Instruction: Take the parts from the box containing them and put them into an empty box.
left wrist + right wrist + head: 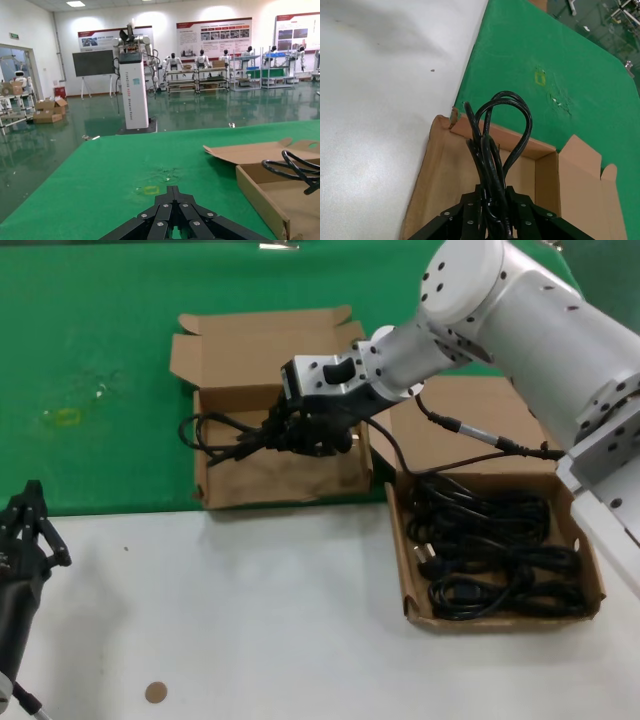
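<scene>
Black cables (495, 560); brown boxes (270, 475); green cloth (100, 340); white table (250, 620).

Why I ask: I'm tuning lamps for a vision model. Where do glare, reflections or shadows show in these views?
Head view: soft highlights on the right arm shell; the right gripper, shut on a cable, and the idle left gripper are evenly lit. Left wrist view: a ceiling lamp glares, and the glossy hall floor mirrors the walls. Right wrist view: a broad soft shadow crosses the table.
</scene>
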